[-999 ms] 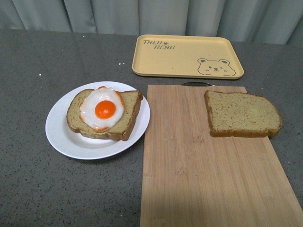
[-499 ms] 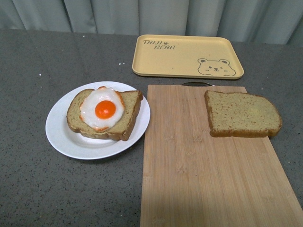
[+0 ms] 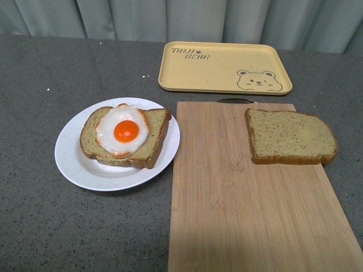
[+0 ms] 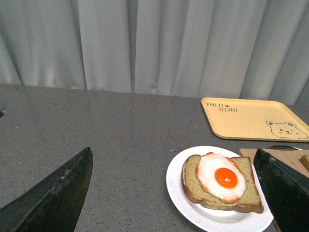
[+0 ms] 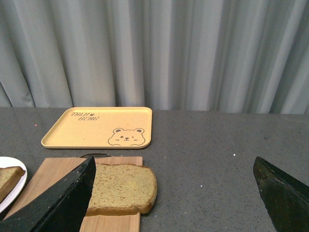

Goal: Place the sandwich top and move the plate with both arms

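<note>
The sandwich top (image 3: pixel 290 136), a plain brown speckled bread slice, lies at the far right of a wooden cutting board (image 3: pixel 238 198). It also shows in the right wrist view (image 5: pixel 123 187). The white plate (image 3: pixel 74 161) sits left of the board and holds a bread slice with a fried egg (image 3: pixel 122 130). The left wrist view shows the plate (image 4: pixel 178 191) too. My left gripper (image 4: pixel 174 193) is open, hovering back from the plate. My right gripper (image 5: pixel 174 193) is open, back from the sandwich top. Neither arm shows in the front view.
A yellow rectangular tray with a bear drawing (image 3: pixel 224 67) lies behind the board. A grey speckled tabletop (image 3: pixel 45 73) surrounds everything. Grey curtains (image 3: pixel 170 17) hang at the back.
</note>
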### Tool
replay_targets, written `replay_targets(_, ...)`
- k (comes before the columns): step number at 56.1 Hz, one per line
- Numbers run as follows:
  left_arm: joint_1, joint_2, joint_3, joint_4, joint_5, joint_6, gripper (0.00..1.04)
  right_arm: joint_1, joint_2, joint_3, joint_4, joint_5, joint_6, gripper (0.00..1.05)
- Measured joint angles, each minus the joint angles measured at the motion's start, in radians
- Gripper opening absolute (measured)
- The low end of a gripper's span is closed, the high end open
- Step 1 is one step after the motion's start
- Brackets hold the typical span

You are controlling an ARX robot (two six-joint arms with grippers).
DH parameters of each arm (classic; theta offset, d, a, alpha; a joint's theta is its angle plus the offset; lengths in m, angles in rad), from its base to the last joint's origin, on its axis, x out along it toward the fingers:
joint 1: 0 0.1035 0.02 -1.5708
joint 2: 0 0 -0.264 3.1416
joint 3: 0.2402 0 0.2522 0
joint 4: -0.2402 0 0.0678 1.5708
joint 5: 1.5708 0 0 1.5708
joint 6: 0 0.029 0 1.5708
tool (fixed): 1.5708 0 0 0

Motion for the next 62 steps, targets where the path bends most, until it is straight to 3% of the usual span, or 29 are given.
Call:
replay_targets(13, 0.000, 0.000, 0.000, 0.000, 0.000, 0.000, 0.98, 0.000, 0.000, 0.000, 0.000, 0.000, 0.000, 0.95)
replay_targets(15, 0.000, 0.000, 0.000, 0.000, 0.000, 0.000, 0.98, 0.024, 0.015, 0.000, 0.015, 0.061, -0.027, 0.95)
replay_targets(18, 0.000, 0.000, 0.000, 0.000, 0.000, 0.000, 0.98, 0.079, 0.080, 0.007, 0.062, 0.305, -0.112, 0.95)
replay_targets(20, 0.000, 0.000, 0.000, 0.000, -0.002, 0.000, 0.98, 0.087, 0.135, 0.014, 0.082, 0.394, -0.156, 0.95)
replay_targets(24, 0.000, -0.001, 0.000, 0.000, 0.000, 0.000, 0.98, 0.034, 0.266, 0.032, 0.135, 0.425, -0.198, 0.95)
replay_targets(34, 0.000, -0.001, 0.000, 0.000, 0.000, 0.001, 0.98, -0.203, 0.737, 0.124, 0.393, 0.158, -0.188, 0.95)
replay_targets(42, 0.000, -0.001, 0.000, 0.000, 0.000, 0.001, 0.98, -0.311, 1.124, 0.264, 0.467, -0.031, -0.134, 0.95)
replay_targets(51, 0.000, -0.001, 0.000, 0.000, 0.000, 0.001, 0.98, -0.340, 1.444, 0.434, 0.373, -0.209, -0.045, 0.95)
replay_targets(62, 0.000, -0.001, 0.000, 0.000, 0.000, 0.001, 0.98, -0.308, 1.699, 0.626, 0.243, -0.417, 0.025, 0.95)
